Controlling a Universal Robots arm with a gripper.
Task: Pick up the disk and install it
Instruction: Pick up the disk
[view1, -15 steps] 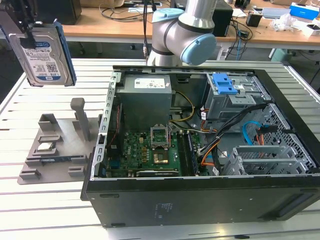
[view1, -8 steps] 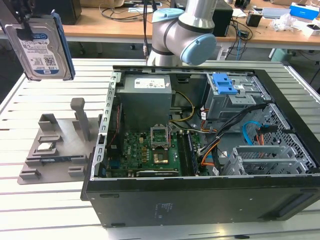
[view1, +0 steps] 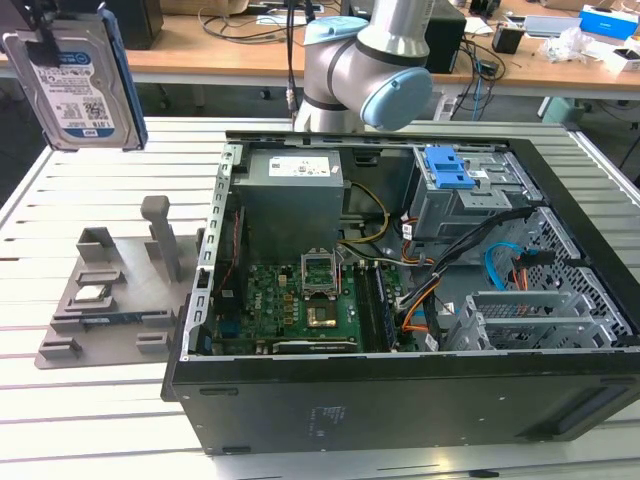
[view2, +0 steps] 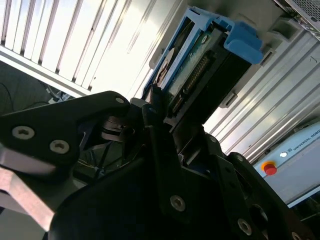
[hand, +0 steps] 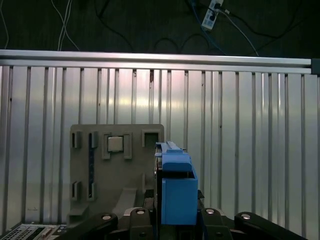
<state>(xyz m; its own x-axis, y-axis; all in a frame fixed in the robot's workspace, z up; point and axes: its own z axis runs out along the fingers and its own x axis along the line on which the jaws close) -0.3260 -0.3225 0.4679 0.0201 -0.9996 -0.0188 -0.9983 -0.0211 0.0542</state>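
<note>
In the exterior view the disk (view1: 75, 85), a silver hard drive with a blue-and-white label in a blue carrier frame, hangs upright high at the exterior view's left, well above the slatted table. My gripper (view1: 42, 30) is shut on its top edge. In the second wrist view the black fingers (view2: 156, 112) clamp the connector end of the disk (view2: 200, 70). The first wrist view looks down along the blue carrier (hand: 176, 190) at the grey fixture (hand: 117, 165) below.
The grey fixture (view1: 115, 290) on the table holds a small square silver chip (view1: 92, 293). To the exterior view's right lies the open computer case (view1: 330, 400), with a grey drive cage and its blue latch panel (view1: 452, 168). The arm's base (view1: 360, 60) stands behind the case.
</note>
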